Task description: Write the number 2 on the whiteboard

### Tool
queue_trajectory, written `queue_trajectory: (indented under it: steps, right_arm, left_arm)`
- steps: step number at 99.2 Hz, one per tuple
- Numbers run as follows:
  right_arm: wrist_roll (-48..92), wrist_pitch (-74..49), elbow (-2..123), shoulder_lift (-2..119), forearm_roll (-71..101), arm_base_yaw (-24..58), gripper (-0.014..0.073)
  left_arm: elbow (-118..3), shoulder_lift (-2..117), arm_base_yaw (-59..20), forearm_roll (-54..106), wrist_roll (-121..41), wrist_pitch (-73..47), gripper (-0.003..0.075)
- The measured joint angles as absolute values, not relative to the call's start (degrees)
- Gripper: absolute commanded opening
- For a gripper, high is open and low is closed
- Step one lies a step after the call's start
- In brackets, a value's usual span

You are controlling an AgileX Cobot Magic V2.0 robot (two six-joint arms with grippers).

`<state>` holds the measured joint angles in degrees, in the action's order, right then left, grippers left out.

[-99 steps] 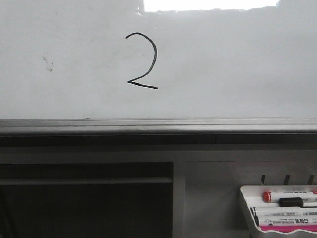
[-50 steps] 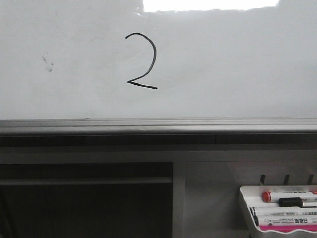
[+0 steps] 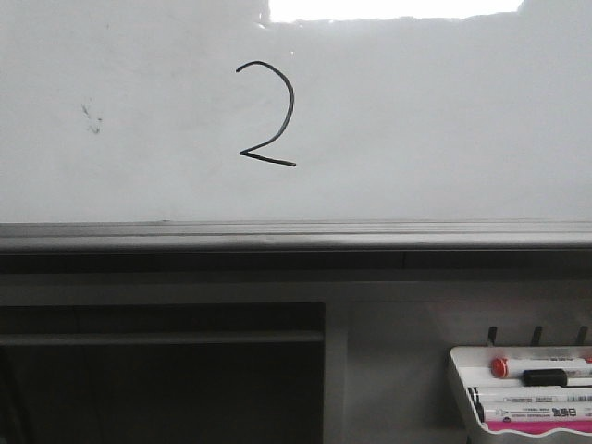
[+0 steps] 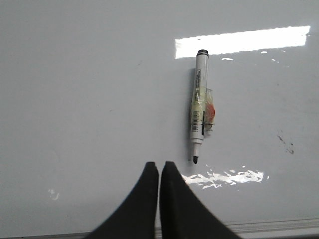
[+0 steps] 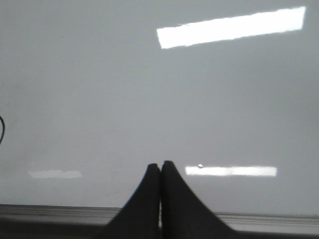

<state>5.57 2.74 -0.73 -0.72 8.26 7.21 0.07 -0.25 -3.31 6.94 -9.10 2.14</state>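
Front view: the whiteboard (image 3: pixel 416 120) fills the upper half, its grey rail (image 3: pixel 296 236) running along its lower edge. The number 2 (image 3: pixel 268 113) is drawn in black left of the board's middle, about halfway up its visible part, with small dark specks (image 3: pixel 91 117) further left. A white tray (image 3: pixel 460 388) of markers (image 3: pixel 541 373) hangs below the rail at the right.

Left wrist view: the left gripper (image 4: pixel 159 167) has its jaws pressed together, holding nothing. Just beyond them an uncapped marker (image 4: pixel 199 107) lies against the board, tip toward the jaws.

Right wrist view: the right gripper (image 5: pixel 160 167) also has its jaws closed on nothing, facing bare board above the rail.
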Motion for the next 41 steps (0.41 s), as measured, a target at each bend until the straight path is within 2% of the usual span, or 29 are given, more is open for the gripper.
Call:
queue_trajectory:
  steps: [41]
  right_arm:
    - [5.57,2.83,-0.73,-0.72,8.26,7.48,-0.0073]
  left_arm:
    - [0.07,-0.25,-3.31,6.94,-9.1,2.14,-0.002]
